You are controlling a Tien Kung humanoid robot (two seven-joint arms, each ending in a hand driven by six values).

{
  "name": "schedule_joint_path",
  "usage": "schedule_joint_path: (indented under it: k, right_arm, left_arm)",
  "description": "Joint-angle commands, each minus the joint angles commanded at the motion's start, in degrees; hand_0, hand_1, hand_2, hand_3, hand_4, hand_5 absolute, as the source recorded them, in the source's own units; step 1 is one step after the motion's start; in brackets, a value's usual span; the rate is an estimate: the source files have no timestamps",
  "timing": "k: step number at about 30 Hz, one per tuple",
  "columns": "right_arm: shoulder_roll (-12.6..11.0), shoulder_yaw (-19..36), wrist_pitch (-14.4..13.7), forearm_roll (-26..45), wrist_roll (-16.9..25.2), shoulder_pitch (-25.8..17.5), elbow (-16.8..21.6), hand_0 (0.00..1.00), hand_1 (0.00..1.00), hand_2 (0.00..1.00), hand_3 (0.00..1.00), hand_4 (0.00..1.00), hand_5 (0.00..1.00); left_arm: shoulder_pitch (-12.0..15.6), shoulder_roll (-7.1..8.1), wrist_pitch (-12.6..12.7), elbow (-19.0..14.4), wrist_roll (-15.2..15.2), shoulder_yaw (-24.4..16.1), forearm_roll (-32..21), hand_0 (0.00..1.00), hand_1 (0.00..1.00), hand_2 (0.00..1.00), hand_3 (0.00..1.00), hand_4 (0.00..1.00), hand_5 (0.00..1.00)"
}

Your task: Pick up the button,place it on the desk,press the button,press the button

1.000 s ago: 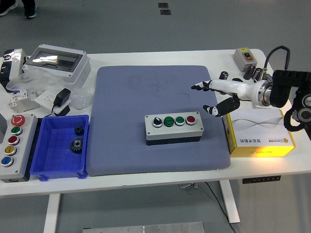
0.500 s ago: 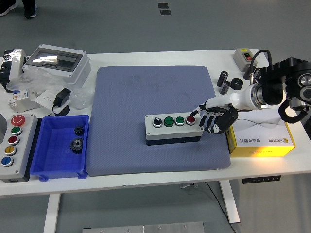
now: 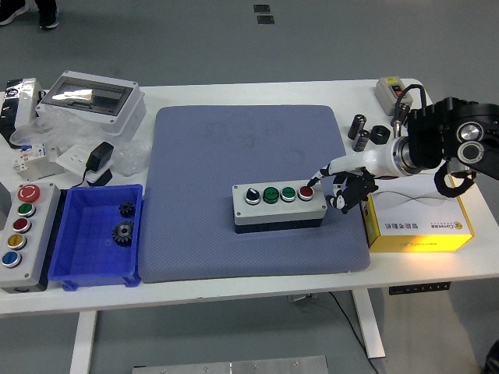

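A grey button box (image 3: 280,205) lies on the blue mat (image 3: 249,156), with a black knob, two green buttons and a red button (image 3: 306,192) on top. My right hand (image 3: 337,187) comes in from the right. Its index finger points out and its tip touches the red button. The other fingers are curled and hold nothing. My left arm is out of view.
A yellow box (image 3: 417,214) sits right of the mat under my right wrist. A blue bin (image 3: 78,257) with two gears and a second button box (image 3: 19,226) stand at the left. A grey enclosure (image 3: 90,101), small cylinders (image 3: 360,128) and a switch box (image 3: 394,89) lie at the back.
My right hand swung down and left from above the mat's right edge to the button box. Its fingers curled, and the index fingertip now rests on the red button.
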Motion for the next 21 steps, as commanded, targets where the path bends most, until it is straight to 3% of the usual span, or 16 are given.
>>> schedule_joint_path:
  k: [21]
  right_arm:
    - [1.73,-2.13,-1.62,-1.1,0.52,-0.01,-0.6,0.016,0.121,0.279,0.914,0.166,0.108]
  left_arm:
    - [0.0,-0.1,-0.13,0.01,-0.24,-0.07,0.02,0.727,0.661,0.619,0.66,0.665,0.279]
